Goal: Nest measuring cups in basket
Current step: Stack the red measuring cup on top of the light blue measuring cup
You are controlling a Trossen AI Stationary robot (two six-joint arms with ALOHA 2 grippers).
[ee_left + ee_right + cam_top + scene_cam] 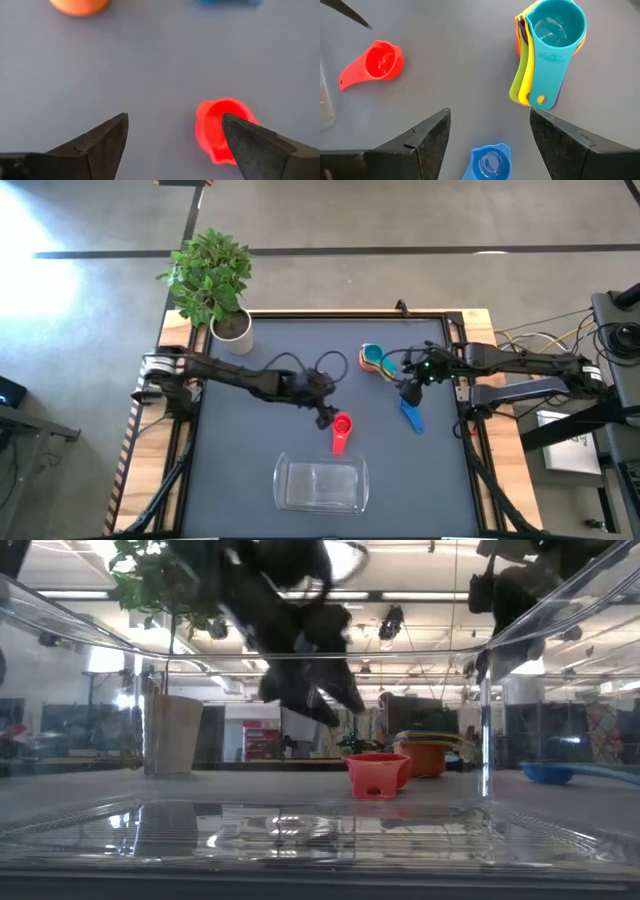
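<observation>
Clear plastic, the basket (321, 484) sits nearest me on the desk (250, 440), empty. Beyond it I see the red cup (341, 430), handle toward the basket, bowl away. My left end effector (327, 418) hovers just beside that bowl, fingers spread, gripping nothing. Only the right wrist view shows the nested stack (545, 50) clearly: teal on top, yellow, green, purple and orange beneath, handles together. The blue cup (411, 415) lies under my right end effector (412, 393), which is open and empty; its handle points toward the desk's near edge.
</observation>
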